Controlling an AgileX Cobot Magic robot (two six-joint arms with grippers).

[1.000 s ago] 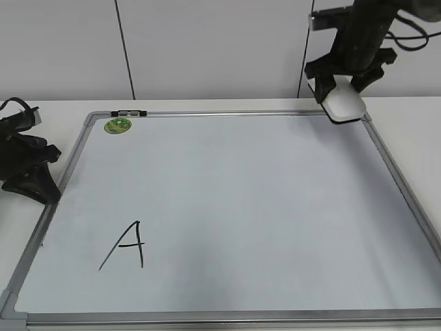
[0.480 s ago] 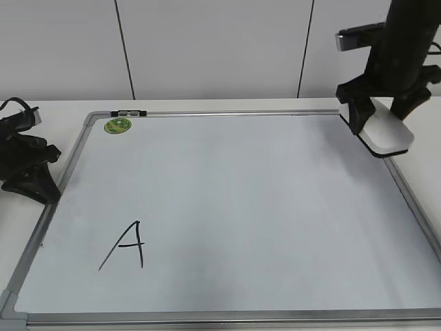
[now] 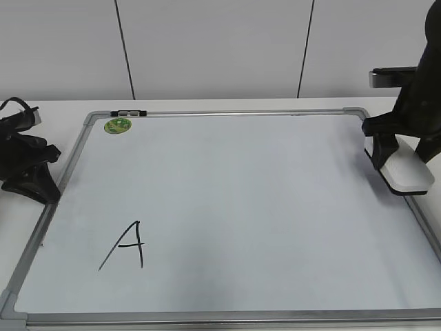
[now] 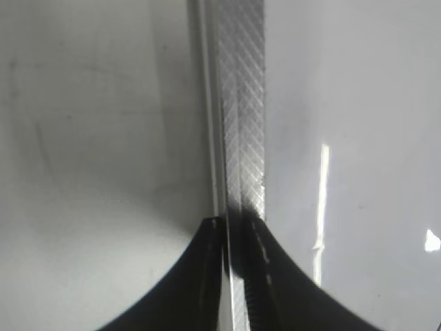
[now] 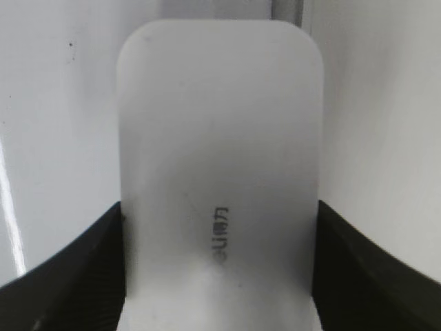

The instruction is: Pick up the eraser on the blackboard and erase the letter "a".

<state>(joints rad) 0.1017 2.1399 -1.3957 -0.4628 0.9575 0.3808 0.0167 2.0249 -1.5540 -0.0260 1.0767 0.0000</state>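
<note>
The whiteboard (image 3: 241, 193) lies flat on the table. Its only visible marking is a large capital "A" (image 3: 126, 246) at the lower left; the small letter "a" shows in no view. My right gripper (image 3: 402, 157) is shut on the white eraser (image 3: 408, 172) and holds it over the board's right frame edge. In the right wrist view the eraser (image 5: 219, 158) sits between the jaws (image 5: 219, 276), lettering up. My left gripper (image 3: 41, 176) rests by the board's left frame. In the left wrist view its jaws (image 4: 234, 227) look shut above the frame strip (image 4: 241, 103).
A round green sticker (image 3: 118, 125) sits at the board's top left, with a small black clip (image 3: 129, 112) on the top frame. A white wall stands behind the table. The board's near frame runs along the bottom of the exterior view.
My right gripper has carried the eraser from the board's top right corner rightward and nearer, down along the right frame. The left arm has not moved.
</note>
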